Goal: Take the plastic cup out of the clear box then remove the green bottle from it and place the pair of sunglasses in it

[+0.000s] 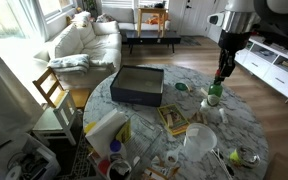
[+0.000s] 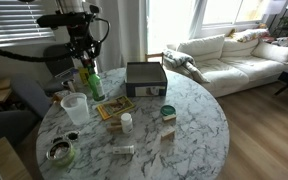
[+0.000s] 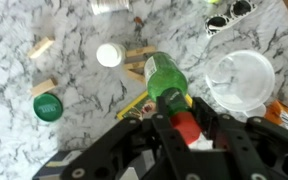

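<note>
Wrist view: jaws are clamping the top of the green bottle [image 3: 164, 80].
The bottle is hanging outside the plastic cup [image 3: 240, 80], which is standing just to its right on the marble counter [image 3: 79, 100]. In both exterior views the dark box [image 1: 139, 85] [image 2: 146, 78] is sitting well apart from them, toward the counter's far side.

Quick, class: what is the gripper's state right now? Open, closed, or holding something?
Gripper: closed, holding the green bottle, jaws gripping its capped end.
</note>
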`<state>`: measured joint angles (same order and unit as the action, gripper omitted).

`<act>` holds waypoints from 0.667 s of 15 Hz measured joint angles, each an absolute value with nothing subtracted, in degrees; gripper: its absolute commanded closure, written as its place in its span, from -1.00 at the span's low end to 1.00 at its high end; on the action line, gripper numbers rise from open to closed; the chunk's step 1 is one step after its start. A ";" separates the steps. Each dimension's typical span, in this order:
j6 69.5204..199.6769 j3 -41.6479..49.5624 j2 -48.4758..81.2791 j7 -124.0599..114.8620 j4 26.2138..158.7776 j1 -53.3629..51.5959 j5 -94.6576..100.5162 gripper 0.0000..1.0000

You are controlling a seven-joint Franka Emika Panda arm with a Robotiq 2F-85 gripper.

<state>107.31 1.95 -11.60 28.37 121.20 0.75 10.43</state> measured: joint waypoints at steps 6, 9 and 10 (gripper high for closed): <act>110.87 4.51 -9.69 20.79 129.16 3.91 15.43 0.84; 116.99 5.62 -9.55 17.64 134.83 4.75 15.42 0.84; 119.35 5.85 -9.51 16.50 136.65 4.98 15.42 0.84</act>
<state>119.35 5.85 -9.51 16.50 136.65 4.98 15.42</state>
